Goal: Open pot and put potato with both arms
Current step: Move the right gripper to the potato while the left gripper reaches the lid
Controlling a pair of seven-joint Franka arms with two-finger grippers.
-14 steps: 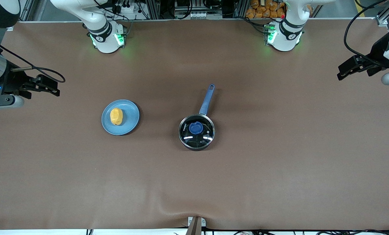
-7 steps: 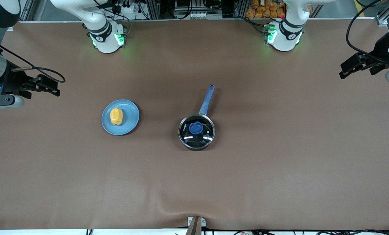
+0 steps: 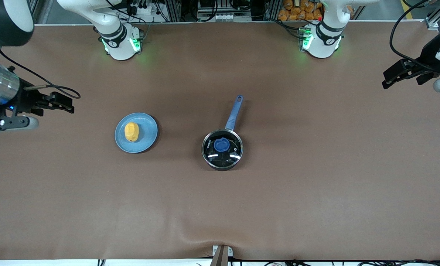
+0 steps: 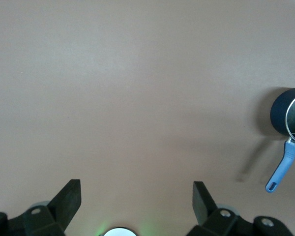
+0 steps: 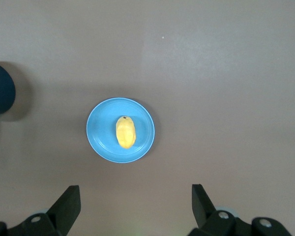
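Note:
The black pot [image 3: 222, 149] stands mid-table with its glass lid and blue knob [image 3: 221, 144] on and its blue handle [image 3: 234, 114] pointing toward the arms' bases. The yellow-orange potato [image 3: 132, 132] lies on a blue plate [image 3: 147, 140] beside the pot, toward the right arm's end. My right gripper [image 3: 67, 103] is open and empty, up in the air over bare table at that end; its wrist view shows the potato [image 5: 125, 132] on the plate [image 5: 101, 130]. My left gripper [image 3: 386, 78] is open and empty over the table's other end; its wrist view shows the pot [image 4: 290, 110].
A brown mat [image 3: 316, 184] covers the whole table. Orange items [image 3: 301, 9] are heaped off the table past the left arm's base. A small bracket [image 3: 221, 255] sits at the table edge nearest the front camera.
My right gripper has moved a little toward the plate. My left gripper has shifted slightly over its end of the table. Pot, lid and potato have not moved.

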